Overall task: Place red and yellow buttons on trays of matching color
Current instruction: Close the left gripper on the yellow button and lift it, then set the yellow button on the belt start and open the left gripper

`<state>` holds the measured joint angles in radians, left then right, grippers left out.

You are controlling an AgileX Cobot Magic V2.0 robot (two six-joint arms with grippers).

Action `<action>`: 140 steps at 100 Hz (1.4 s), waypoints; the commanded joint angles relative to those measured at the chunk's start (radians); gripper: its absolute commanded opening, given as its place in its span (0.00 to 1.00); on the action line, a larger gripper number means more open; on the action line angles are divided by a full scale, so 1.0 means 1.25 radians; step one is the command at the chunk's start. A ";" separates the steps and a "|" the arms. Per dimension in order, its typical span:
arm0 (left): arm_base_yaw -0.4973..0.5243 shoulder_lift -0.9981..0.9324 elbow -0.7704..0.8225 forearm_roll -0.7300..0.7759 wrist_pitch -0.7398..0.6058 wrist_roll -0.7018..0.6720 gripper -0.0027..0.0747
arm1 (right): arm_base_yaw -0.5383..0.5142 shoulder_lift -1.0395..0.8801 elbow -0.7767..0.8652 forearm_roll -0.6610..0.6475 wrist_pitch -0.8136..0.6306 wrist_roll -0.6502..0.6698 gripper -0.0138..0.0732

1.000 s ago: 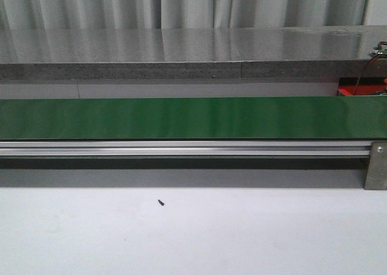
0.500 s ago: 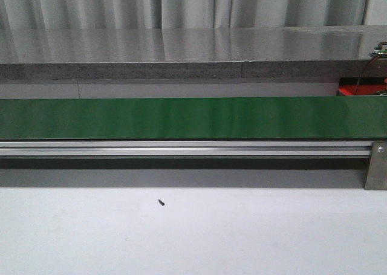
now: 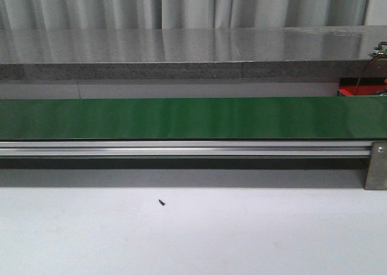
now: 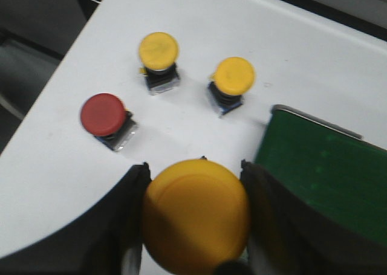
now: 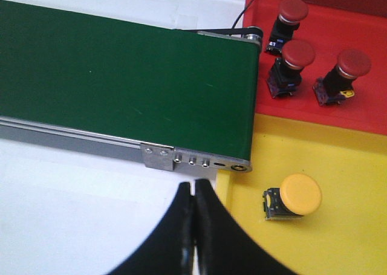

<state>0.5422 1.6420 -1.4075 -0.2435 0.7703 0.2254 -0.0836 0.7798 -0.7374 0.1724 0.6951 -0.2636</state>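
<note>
Zero change, front view: belt (image 3: 193,118) is bare in all three front pictures; speck (image 3: 161,202) at 6 o'clock of it has not moved; no arm or button has entered.
Left gripper (image 4: 195,226): clamped on a yellow button (image 4: 196,211), one finger on each side of the cap (it is lifted off the table).
Loose stock: two yellows (image 4: 158,50) (image 4: 234,75) and one red (image 4: 104,113) stand upright on the table (image 4: 254,21), apart from each other, near the belt's end.
Right gripper (image 5: 193,226): fingers pressed together with nothing between them, just beside the yellow tray (image 5: 351,154).
Red tray (image 5: 369,106): holds three sorted reds (image 5: 292,10) (image 5: 299,54) (image 5: 354,63), all upright; its corner shows at 3 o'clock in the front view.
Yellow tray: holds one sorted yellow (image 5: 300,194), upright, clear of the walls.
Meaning for task: with the belt bare throughout, nothing but the gripped button is in transit. The gripped button is judged the next to go.
Remaining: four pieces unsorted, counting the gripped one; roughly half done.
Risk: a round cap in a side grip may slip or tip on release.
</note>
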 commanded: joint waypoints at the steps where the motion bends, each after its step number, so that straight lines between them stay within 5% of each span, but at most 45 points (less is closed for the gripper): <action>1: -0.045 -0.046 -0.013 -0.012 -0.015 0.002 0.23 | -0.001 -0.004 -0.021 0.000 -0.045 -0.003 0.08; 67: -0.219 -0.038 0.127 -0.005 -0.074 0.008 0.23 | -0.001 -0.004 -0.021 0.000 -0.045 -0.003 0.08; 101: -0.220 -0.038 0.127 0.003 -0.088 0.022 0.62 | -0.001 -0.004 -0.021 0.000 -0.045 -0.003 0.08; 140: -0.220 -0.051 0.101 -0.021 -0.111 0.023 0.67 | -0.001 -0.004 -0.021 0.000 -0.045 -0.003 0.08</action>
<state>0.2725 1.6317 -1.2350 -0.2373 0.6839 0.2545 -0.0836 0.7798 -0.7374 0.1724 0.6951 -0.2636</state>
